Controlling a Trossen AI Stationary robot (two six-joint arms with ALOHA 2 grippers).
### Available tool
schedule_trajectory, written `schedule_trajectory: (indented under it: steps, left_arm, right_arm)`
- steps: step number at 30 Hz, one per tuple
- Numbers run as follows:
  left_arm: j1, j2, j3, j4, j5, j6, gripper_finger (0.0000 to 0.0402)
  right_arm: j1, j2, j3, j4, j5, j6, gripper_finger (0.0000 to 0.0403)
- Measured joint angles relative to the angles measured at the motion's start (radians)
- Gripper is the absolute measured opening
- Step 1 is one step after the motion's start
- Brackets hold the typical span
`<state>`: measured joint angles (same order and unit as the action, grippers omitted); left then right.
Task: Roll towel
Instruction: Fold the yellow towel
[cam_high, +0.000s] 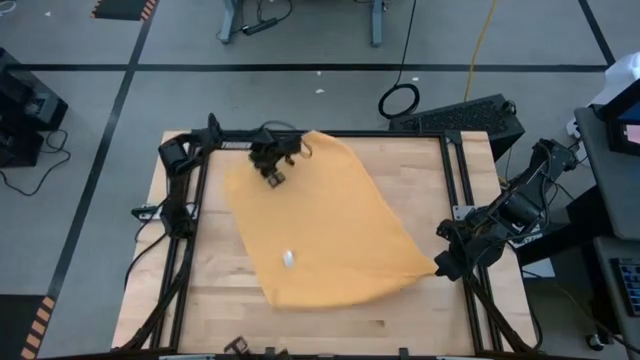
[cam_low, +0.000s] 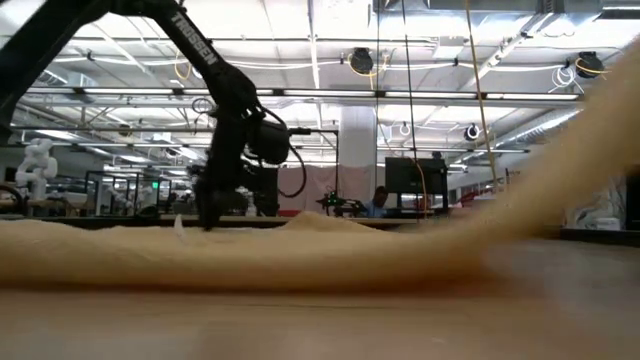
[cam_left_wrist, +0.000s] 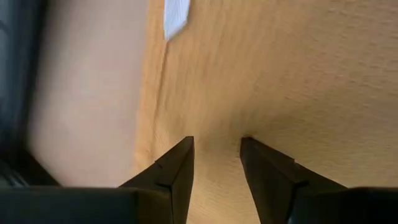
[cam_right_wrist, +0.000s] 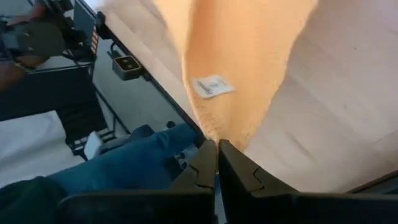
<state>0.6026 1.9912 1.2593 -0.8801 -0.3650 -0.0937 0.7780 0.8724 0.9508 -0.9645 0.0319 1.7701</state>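
Left wrist view shows the left gripper (cam_left_wrist: 216, 155) part-open, fingertips pressed on the towel (cam_high: 330, 225) spread flat mid-table, while the right gripper (cam_right_wrist: 216, 149), pinched shut on a towel corner, should keep it taut for an even roll.

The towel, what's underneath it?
The towel lies spread on the wooden table, whose bare boards show around it. Whatever lies beneath its middle is covered, so unseen.

Towel (cam_high: 330, 225) spread on table (cam_high: 215, 280) centre; left pincer (cam_high: 273, 178) just inside far edge, right pincer (cam_high: 442, 268) at near-right corner.
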Motion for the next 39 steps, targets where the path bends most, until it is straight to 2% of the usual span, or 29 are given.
schedule_trajectory:
  steps: [2, 9, 11, 15, 17, 21, 25, 28, 32, 36, 39]
  left_arm:
    - [0.028, 0.008, 0.056, 0.020, 0.025, 0.054, 0.0143]
    - [0.074, -0.039, 0.252, -0.059, 0.329, 0.035, 0.0143]
    - [0.060, -0.064, 0.271, -0.073, 0.404, -0.007, 0.0143]
    - [0.003, -0.141, 0.273, -0.082, 0.644, -0.040, 0.0143]
    - [-0.054, -0.168, 0.271, -0.118, 0.705, -0.052, 0.0143]
    - [-0.233, -0.201, 0.272, -0.191, 0.696, -0.123, 0.0143]
    - [-0.423, -0.203, 0.270, -0.186, 0.660, -0.355, 0.0149]
    - [-0.542, -0.204, 0.271, -0.137, 0.560, -0.559, 0.0169]
    - [-0.631, -0.203, 0.228, -0.045, 0.443, -0.758, 0.0216]
    - [-0.687, -0.199, 0.094, 0.124, 0.436, -0.904, 0.0260]
    - [-0.721, -0.199, 0.031, 0.256, 0.438, -1.001, 0.0274]
  right_arm:
    - [0.000, 0.003, 0.000, 0.018, 0.014, 0.001, 0.0000]
    - [-0.019, 0.027, 0.000, 0.102, 0.073, 0.040, 0.0000]
    - [-0.028, 0.040, 0.000, 0.110, 0.073, 0.032, 0.0000]
    - [-0.054, 0.060, 0.000, 0.115, 0.070, -0.031, 0.0000]
    - [-0.068, 0.059, 0.000, 0.115, 0.069, -0.068, 0.0000]
    - [-0.103, 0.026, 0.000, 0.115, 0.026, -0.141, 0.0000]
    - [-0.131, -0.016, 0.000, 0.107, -0.057, -0.229, 0.0000]
    - [-0.140, -0.047, 0.000, 0.083, -0.100, -0.290, 0.0000]
    - [-0.150, -0.079, 0.000, 0.055, -0.187, -0.378, 0.0000]
    - [-0.155, -0.104, 0.000, 0.020, -0.264, -0.465, 0.0000]
    - [-0.156, -0.119, 0.000, -0.004, -0.294, -0.500, 0.0000]
